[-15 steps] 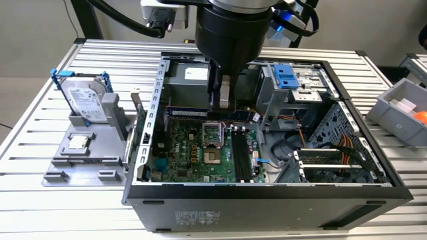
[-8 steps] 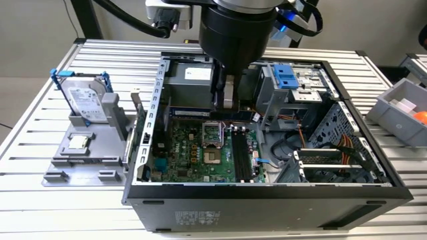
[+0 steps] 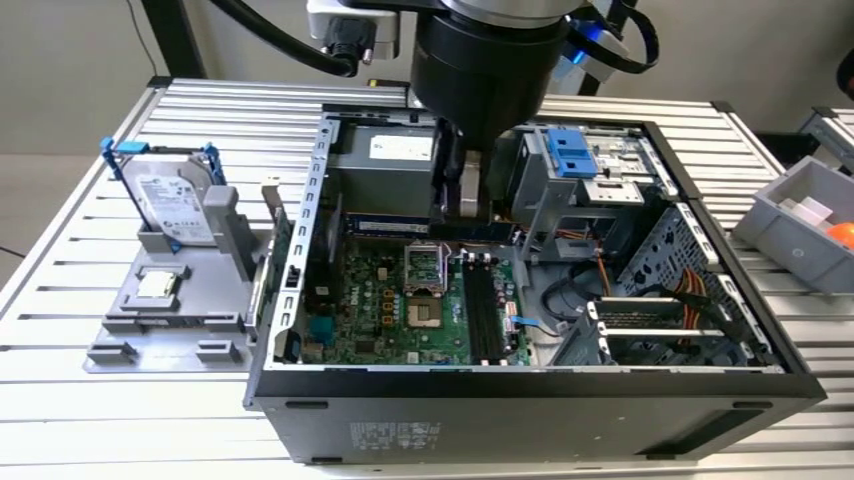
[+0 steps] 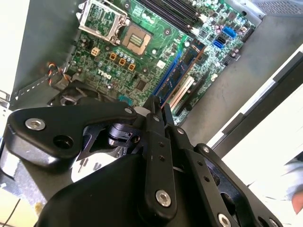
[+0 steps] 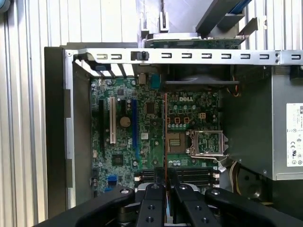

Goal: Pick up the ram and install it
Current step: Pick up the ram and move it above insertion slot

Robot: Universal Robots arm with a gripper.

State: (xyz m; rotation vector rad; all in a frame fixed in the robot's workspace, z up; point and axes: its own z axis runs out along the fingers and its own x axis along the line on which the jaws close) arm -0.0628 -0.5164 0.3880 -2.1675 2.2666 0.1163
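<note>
In the exterior view, the arm's (image 3: 481, 70) thick black body blocks my sight of the far middle of the open computer case (image 3: 534, 395). The fingertips are hard to make out there.

At the left, a gray fixture (image 3: 160, 320) holds a hard drive (image 3: 180, 200) standing on edge, with a small square chip (image 3: 156, 285) nearer to me. In the middle lies the case's exposed motherboard (image 3: 387, 310), with black memory slots (image 3: 483, 310) running near to far. At the far right, a gray bin (image 3: 787, 225) is cut off by the edge.

In the second wrist view I see the gripper (image 4: 157, 106) pressed together on the ram (image 4: 182, 71), pinching it. The stick lies over the motherboard's far part, crosswise to the slots.
</note>
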